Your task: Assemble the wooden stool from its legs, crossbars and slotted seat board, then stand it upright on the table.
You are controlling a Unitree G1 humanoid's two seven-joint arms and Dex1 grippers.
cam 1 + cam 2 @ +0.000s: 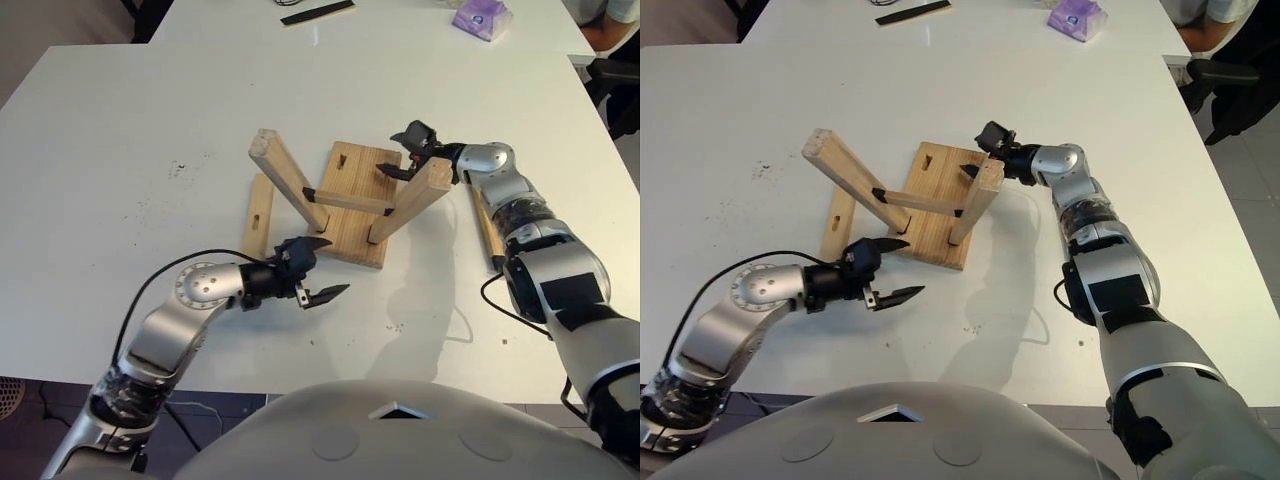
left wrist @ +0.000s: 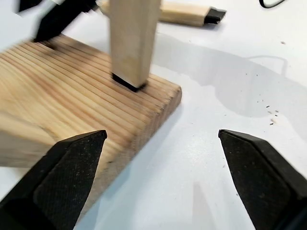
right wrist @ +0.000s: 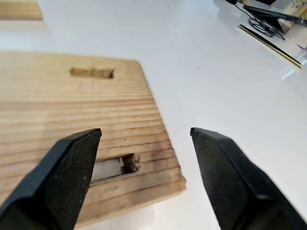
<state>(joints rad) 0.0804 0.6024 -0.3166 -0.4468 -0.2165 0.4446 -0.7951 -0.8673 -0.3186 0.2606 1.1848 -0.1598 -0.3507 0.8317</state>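
Observation:
The slotted seat board (image 1: 352, 232) lies flat mid-table. Two legs (image 1: 287, 178) (image 1: 412, 198) joined by a crossbar (image 1: 350, 200) lean over it; the right leg's foot (image 2: 129, 81) sits on the board's near part. One loose leg (image 1: 258, 214) lies along the board's left side. Another loose leg (image 1: 486, 232) lies under my right arm. My left gripper (image 1: 315, 270) is open at the board's near corner, holding nothing. My right gripper (image 1: 403, 152) is open over the board's far right corner (image 3: 158, 143), beside the right leg's top end.
A black strip (image 1: 317, 12) and a purple packet (image 1: 482, 17) lie at the table's far edge. A black cable (image 1: 497, 297) loops beside my right forearm. Open white tabletop (image 1: 120, 150) spreads to the left and in front.

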